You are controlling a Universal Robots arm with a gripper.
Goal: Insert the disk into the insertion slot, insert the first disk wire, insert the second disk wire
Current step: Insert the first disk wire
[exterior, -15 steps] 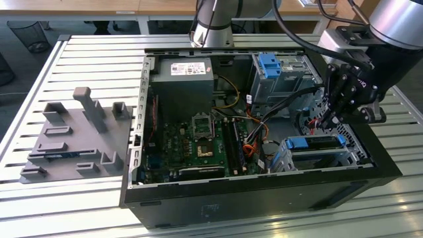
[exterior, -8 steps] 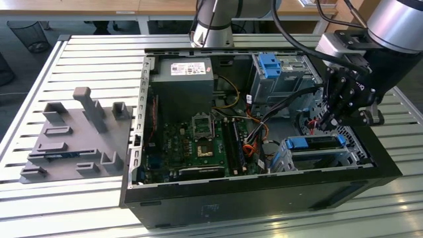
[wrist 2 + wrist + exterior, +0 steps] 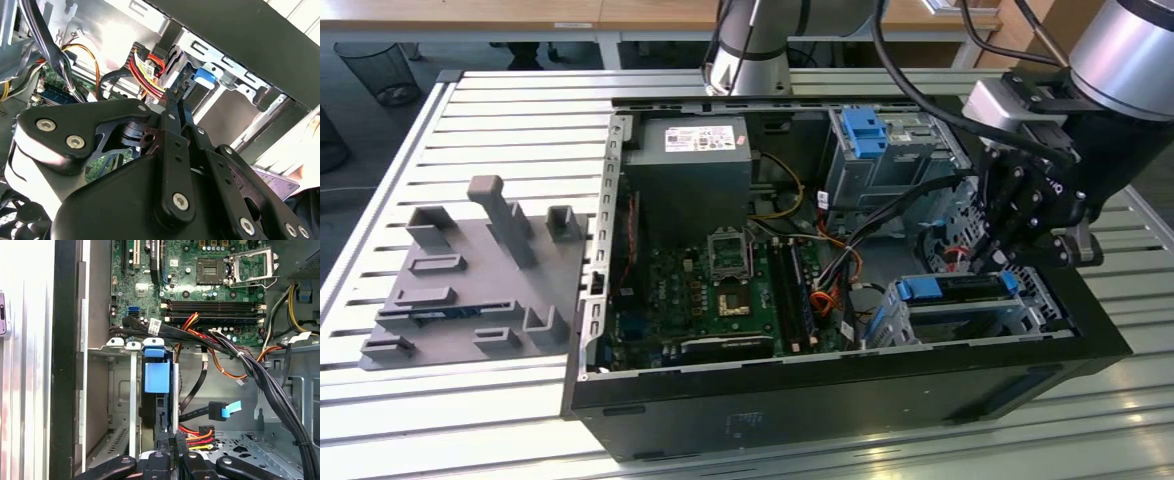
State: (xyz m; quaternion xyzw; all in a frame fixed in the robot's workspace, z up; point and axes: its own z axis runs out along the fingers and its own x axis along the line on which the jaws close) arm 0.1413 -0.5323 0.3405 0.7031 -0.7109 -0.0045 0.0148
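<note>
The disk (image 3: 961, 288), with its bright blue carrier, lies inside the insertion slot (image 3: 1047, 300), a low grey perforated cage at the near right corner of the open computer case. In the first wrist view I see the disk's blue end (image 3: 156, 377) seated in the cage (image 3: 120, 395). My gripper (image 3: 998, 262) hangs just behind the disk's back end. In both wrist views its fingers stand close together (image 3: 172, 442) (image 3: 172, 92), shut on the black plug of a red, yellow and black disk wire (image 3: 200, 432) (image 3: 145, 72).
A black cable with a blue tab (image 3: 225, 410) lies loose beside the slot. Thick black wire bundles (image 3: 260, 375) cross above it. A taller cage with a blue latch (image 3: 867, 130), the motherboard (image 3: 720, 290) and the power supply (image 3: 687, 170) fill the case. A grey fixture plate (image 3: 467, 280) lies on the exterior view's left.
</note>
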